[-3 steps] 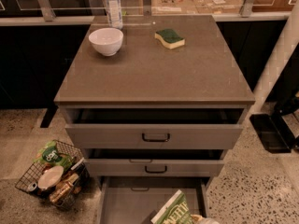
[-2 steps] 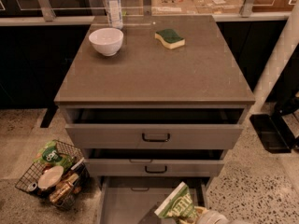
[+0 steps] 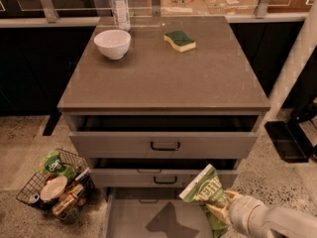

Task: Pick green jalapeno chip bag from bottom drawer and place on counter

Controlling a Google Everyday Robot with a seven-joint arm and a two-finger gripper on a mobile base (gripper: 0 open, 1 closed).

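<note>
The green jalapeno chip bag (image 3: 205,189) is shiny green with pale lettering. It hangs tilted in the air above the right side of the open bottom drawer (image 3: 130,218). My gripper (image 3: 220,211) comes in from the lower right and is shut on the bag's middle. The bag hides the drawer's right corner. The bag's shadow lies on the drawer's flat grey floor. The grey-brown counter (image 3: 163,78) tops the cabinet above.
On the counter stand a white bowl (image 3: 112,43), a water bottle (image 3: 120,4) and a green-and-yellow sponge (image 3: 180,40). The two upper drawers (image 3: 165,145) stand slightly open. A wire basket (image 3: 54,185) of clutter sits on the floor at the left.
The gripper has lifted the chip bag up out of the bottom drawer; the bag now sits higher, level with the middle drawer's front.
</note>
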